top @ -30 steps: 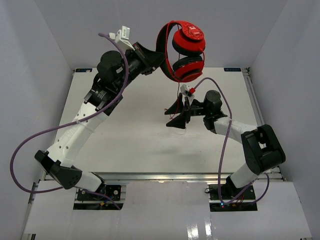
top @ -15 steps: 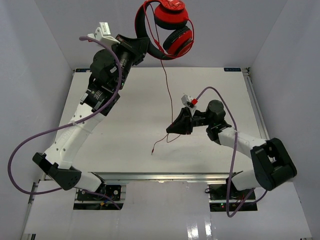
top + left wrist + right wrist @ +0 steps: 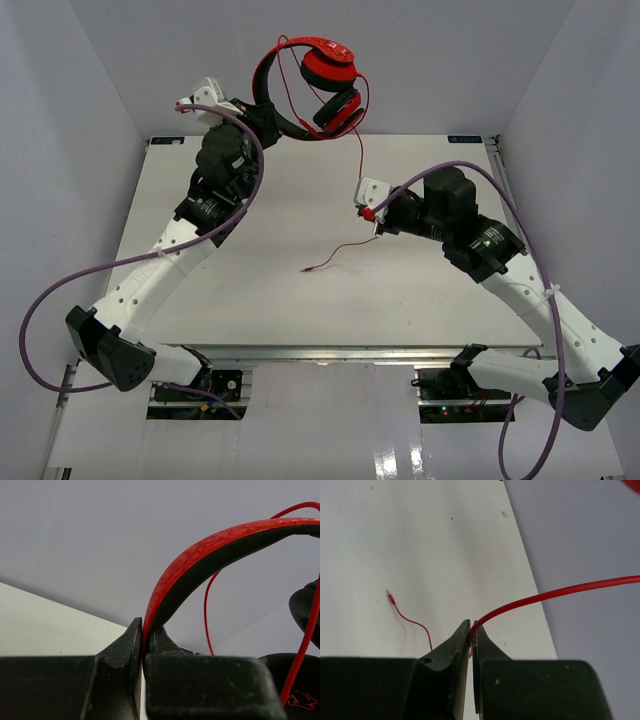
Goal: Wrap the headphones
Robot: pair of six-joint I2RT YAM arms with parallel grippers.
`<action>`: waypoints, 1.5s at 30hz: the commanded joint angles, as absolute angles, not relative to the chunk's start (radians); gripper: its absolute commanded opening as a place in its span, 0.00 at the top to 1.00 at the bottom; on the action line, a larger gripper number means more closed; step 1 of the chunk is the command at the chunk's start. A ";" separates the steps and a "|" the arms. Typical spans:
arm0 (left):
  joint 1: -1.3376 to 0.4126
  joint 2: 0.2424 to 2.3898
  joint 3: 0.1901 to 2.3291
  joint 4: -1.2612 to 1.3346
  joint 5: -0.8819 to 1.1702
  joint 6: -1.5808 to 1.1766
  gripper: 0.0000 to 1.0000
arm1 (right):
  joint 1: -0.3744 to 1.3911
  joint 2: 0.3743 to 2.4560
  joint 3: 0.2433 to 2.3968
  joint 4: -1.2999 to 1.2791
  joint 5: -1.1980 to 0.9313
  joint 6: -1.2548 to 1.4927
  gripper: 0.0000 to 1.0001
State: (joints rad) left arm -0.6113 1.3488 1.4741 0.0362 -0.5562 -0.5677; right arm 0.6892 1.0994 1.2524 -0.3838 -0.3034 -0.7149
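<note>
White table (image 3: 250,300) beneath, grey walls (image 3: 450,60) — left gripper (image 3: 144,635) tight on headband (image 3: 200,555), right gripper (image 3: 471,630) tight on cable (image 3: 560,591); earcup logo (image 3: 300,700) illegible.

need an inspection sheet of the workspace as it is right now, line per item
surface: white table, only the cable's plug end lying on it
job's things: red headphones held in the air past the table's far edge; their thin red cable runs down to the right gripper
clutter: nothing seen
grippers: left gripper jaws shut on the headband; right gripper jaws shut on the cable
cables: purple robot cables loop off both arms
surroundings: plain grey walls on three sides
</note>
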 commanded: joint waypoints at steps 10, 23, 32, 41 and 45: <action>-0.578 1.498 1.519 0.082 -0.629 -0.568 1.00 | 0.809 1.134 1.231 -0.666 0.183 -1.240 0.92; -0.566 1.660 1.578 0.030 -0.512 -0.594 1.00 | 0.845 1.157 1.187 -0.703 0.319 -1.372 0.91; -0.576 1.661 1.402 0.035 -0.419 -0.442 1.00 | 0.828 1.194 1.321 -0.625 0.411 -1.464 0.87; -0.601 1.638 1.356 0.026 -0.306 -0.320 1.00 | 0.818 1.219 1.314 -0.550 0.410 -1.458 0.87; -0.607 1.617 1.322 0.028 -0.214 -0.306 1.00 | 0.815 1.226 1.282 -0.501 0.401 -1.454 0.87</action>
State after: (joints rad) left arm -0.5951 1.7058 1.3438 -0.0379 -0.3397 -0.3258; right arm 0.8224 1.2216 1.2943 -0.5867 0.3843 -1.3966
